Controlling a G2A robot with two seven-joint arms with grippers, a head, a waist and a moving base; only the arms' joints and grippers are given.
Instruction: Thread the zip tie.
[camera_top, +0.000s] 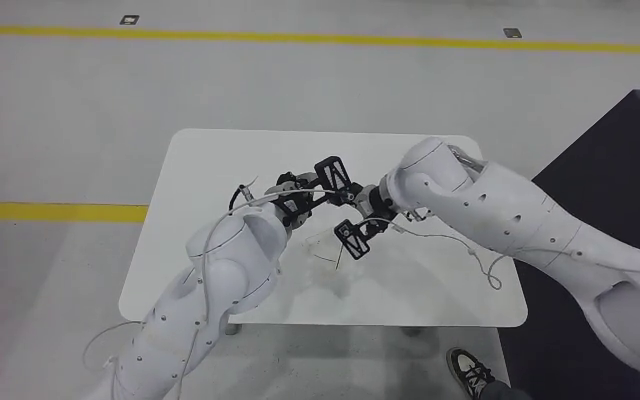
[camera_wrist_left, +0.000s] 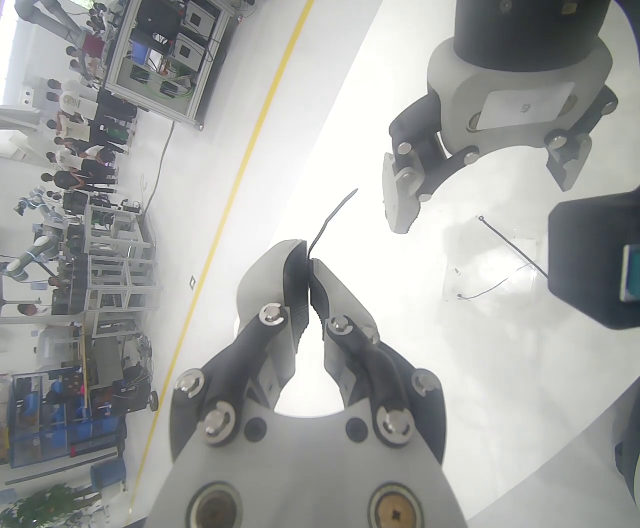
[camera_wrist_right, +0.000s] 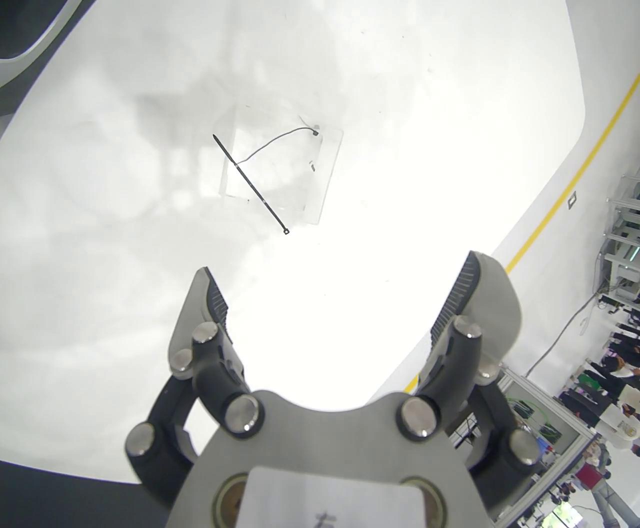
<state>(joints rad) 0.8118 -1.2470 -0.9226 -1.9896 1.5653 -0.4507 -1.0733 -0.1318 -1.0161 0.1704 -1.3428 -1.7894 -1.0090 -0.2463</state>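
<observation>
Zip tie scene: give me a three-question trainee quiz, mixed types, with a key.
1. True or false: the left hand is shut on a zip tie.
2. The right hand is: A open, B shut and empty, C shut on a cable.
3. Fill in: the straight zip tie on the table lies partly on a clear ____.
Key: 1 true; 2 A; 3 sheet.

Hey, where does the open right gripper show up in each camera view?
Top view: right gripper over the table's middle.
Left wrist view: it is beyond the left gripper and its held zip tie.
Right wrist view: nearest the camera, open over the table.
Shared landmark: the straight zip tie lying on the table.
</observation>
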